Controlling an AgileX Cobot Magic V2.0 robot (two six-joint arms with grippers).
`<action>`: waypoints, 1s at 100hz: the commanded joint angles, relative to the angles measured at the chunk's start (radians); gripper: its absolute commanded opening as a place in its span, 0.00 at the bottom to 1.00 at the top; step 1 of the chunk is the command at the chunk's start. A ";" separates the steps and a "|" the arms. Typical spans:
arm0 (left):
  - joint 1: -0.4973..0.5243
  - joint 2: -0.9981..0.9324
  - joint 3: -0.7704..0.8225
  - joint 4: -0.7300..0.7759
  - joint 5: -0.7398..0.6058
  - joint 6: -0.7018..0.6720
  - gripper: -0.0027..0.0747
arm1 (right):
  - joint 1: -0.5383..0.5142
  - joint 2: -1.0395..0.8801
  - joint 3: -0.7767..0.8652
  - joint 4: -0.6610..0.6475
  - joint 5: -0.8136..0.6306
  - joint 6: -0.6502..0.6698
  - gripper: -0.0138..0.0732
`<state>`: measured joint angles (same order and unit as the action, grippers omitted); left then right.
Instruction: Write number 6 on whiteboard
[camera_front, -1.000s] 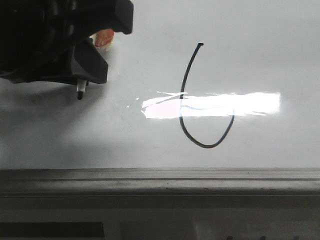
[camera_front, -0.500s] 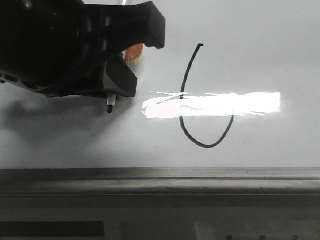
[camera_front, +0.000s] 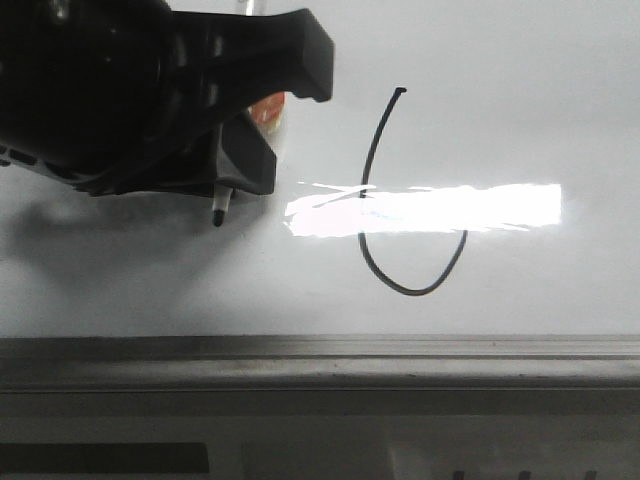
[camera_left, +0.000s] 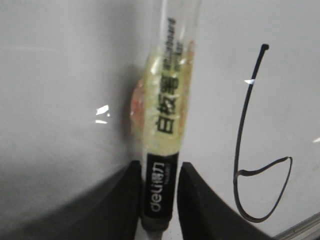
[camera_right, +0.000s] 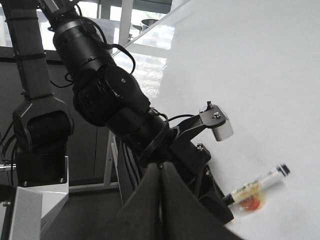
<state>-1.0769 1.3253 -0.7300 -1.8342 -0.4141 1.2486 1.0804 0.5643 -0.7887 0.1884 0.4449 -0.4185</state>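
- One marker (camera_left: 165, 145) was the thing to handle, and it was clenched in the left gripper (camera_left: 159, 192), both jaws pressing its black lower barrel; its tip (camera_front: 217, 219) pointed down at the whiteboard (camera_front: 520, 110).
- Light and rigid by the look of it, the smooth plastic barrel could slip or twist, so the hold low near the tip seemed sound for steady strokes.
- On the whiteboard, the number 6 (camera_front: 410, 200) sat at about 3 o'clock from the marker tip, well apart from it.
- Its loop showed whole in the left wrist view, while glare (camera_front: 430, 210) hid the closing stroke in the front view; I judged the figure complete.
- Glossy and hard, the board would let the tip skid, and wet ink might smear if brushed.
- Right gripper (camera_right: 160, 175) was closed on nothing, its fingers meeting, away from the writing.
- Along 6 o'clock ran the grey edge strip (camera_front: 320, 350); nothing stood between tip and figure.
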 joint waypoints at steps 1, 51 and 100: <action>0.013 0.008 -0.007 -0.033 -0.124 -0.007 0.40 | 0.000 -0.001 -0.038 0.006 -0.083 0.001 0.10; -0.019 -0.097 -0.022 -0.004 -0.108 0.030 0.76 | 0.000 -0.021 -0.036 -0.038 -0.078 0.001 0.11; -0.225 -0.633 0.164 -0.006 -0.113 0.342 0.01 | -0.240 -0.328 0.123 -0.439 0.159 0.230 0.12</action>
<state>-1.2865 0.7630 -0.5914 -1.8444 -0.5371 1.5766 0.8637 0.2719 -0.6805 -0.2144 0.6484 -0.2022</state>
